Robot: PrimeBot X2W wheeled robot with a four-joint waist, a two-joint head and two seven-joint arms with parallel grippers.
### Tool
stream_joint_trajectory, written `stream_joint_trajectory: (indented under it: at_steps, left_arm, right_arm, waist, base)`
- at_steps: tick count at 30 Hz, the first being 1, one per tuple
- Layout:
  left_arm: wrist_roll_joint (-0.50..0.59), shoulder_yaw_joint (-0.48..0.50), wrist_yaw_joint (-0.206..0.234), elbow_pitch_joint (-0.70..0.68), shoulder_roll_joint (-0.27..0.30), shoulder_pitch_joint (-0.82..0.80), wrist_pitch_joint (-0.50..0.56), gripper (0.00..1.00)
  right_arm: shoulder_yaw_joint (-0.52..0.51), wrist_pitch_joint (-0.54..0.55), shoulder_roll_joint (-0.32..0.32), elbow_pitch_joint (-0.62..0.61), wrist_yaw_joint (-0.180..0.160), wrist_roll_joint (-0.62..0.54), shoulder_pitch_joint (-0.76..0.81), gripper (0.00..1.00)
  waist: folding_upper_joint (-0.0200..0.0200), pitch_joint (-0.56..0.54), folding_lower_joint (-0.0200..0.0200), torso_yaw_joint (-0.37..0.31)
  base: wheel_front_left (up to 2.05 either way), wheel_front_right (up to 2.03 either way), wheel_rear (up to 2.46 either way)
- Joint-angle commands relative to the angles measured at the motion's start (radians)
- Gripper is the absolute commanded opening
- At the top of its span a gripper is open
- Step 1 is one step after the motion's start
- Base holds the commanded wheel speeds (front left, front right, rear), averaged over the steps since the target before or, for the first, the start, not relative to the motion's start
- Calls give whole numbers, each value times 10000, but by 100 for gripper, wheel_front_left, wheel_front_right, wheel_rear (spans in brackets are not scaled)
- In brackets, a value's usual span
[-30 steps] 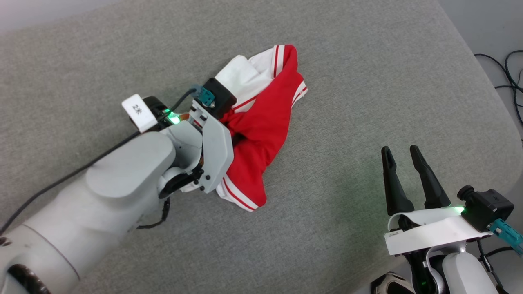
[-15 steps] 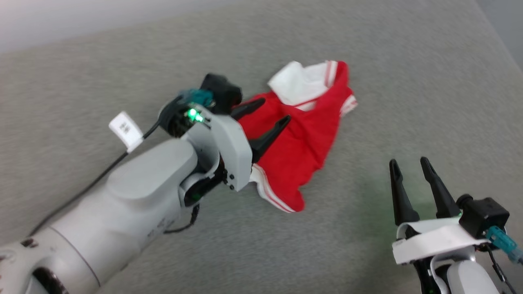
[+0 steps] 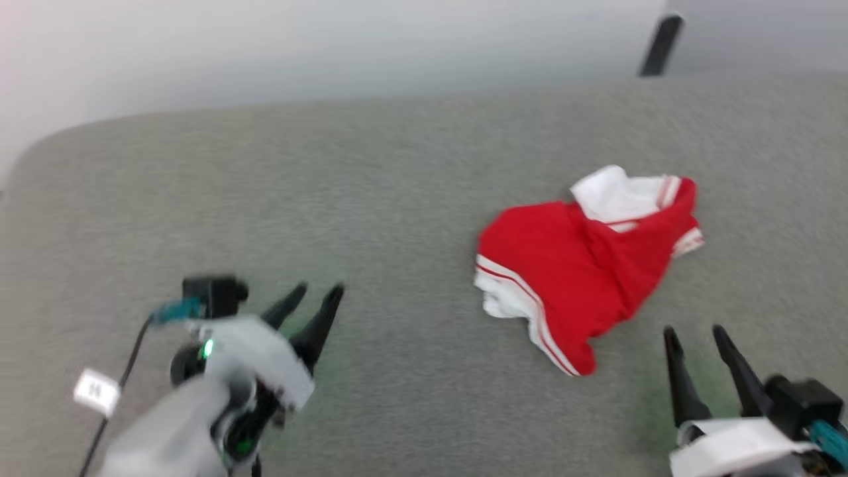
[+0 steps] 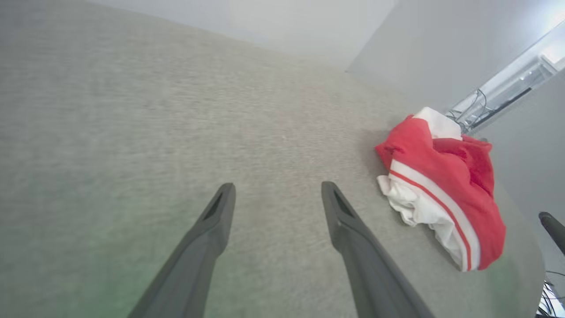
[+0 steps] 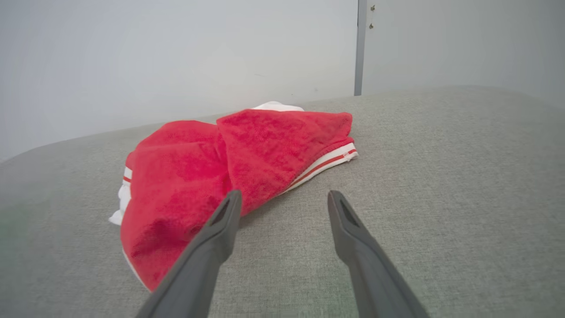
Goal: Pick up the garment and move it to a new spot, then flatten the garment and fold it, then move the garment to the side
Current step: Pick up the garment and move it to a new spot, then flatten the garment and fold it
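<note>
Garment (image 3: 583, 271) lies crumpled, long axis diagonal, white end far-right. L gripper (image 3: 320, 290) & R gripper (image 3: 693, 331): jaws spread, empty.

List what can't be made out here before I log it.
Crumpled red jersey with white sleeves and striped trim: any front print is folded out of sight.
Left pincer: smeared by motion blur in the head view; its white tag is unreadable.
Right pincer: base cut by the head view's bottom edge.
Dark rounded tip: cut by left wrist view's right edge.

The left hand (image 3: 320, 289) has released the garment (image 3: 576, 271) and withdrawn.
</note>
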Motion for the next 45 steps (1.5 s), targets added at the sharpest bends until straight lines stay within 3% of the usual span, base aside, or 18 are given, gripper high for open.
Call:
stream_joint_trajectory:
  at_steps: [1,10,19,24,31,45]
  left_arm:
    - [419,642,14,-27,-90,973,9,100]
    - [2774,3749,19,-519,18,3730,4,100]
    - [5643,6727,759,-2490,-240,5948,3,100]
    - [7124,7875,864,-3610,-542,6713,2,100]
    - [8482,9015,716,-4549,-1015,7651,2,100]
    - [9229,9798,297,-4585,-1737,8027,2,100]
  right_arm:
    - [-256,-50,-123,13,-10,95,456,100]
    - [-1022,11,-491,-78,-10,147,1461,100]
    - [-1545,297,-920,-541,-10,113,1839,100]
    - [-1648,391,-1004,-834,-10,107,1616,100]
    - [-1630,456,-945,-1145,-10,214,1609,100]
    - [-1480,430,-769,-1065,-10,144,1574,100]
  waist:
    - [0,-1235,0,1442]
    - [0,-1894,0,1823]
    - [0,-2261,0,1608]
    - [0,-2296,0,1369]
    - [0,-2317,0,1129]
    - [0,-2119,0,1020]
  base:
    - [0,0,0]
    - [0,0,0]
    - [0,0,0]
    - [0,0,0]
    - [0,0,0]
    - [0,0,0]
